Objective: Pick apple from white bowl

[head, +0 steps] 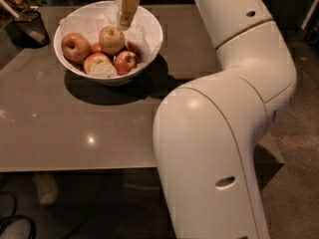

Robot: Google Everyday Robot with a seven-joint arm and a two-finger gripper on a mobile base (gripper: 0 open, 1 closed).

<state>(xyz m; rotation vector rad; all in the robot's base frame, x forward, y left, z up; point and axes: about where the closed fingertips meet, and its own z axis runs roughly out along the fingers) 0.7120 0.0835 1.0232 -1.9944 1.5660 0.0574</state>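
Note:
The white bowl (pixel 149 39) stands at the back left of the grey table, lined with crumpled white paper. The apple (pixel 111 39), pale yellow-green with a light blush, lies on top in the middle of the bowl. Darker red apples lie around it, and a bigger orange-red apple (pixel 75 47) lies at the left. My gripper (pixel 126 15) hangs over the bowl's back part, just above and to the right of the pale apple, its tan fingers pointing down. It holds nothing that I can see.
A small dark mesh cup (pixel 31 27) stands left of the bowl near the table's back left corner. My big white arm (pixel 214 133) fills the right half of the view and hides the table's right side. The table's front edge (pixel 75 168) runs below.

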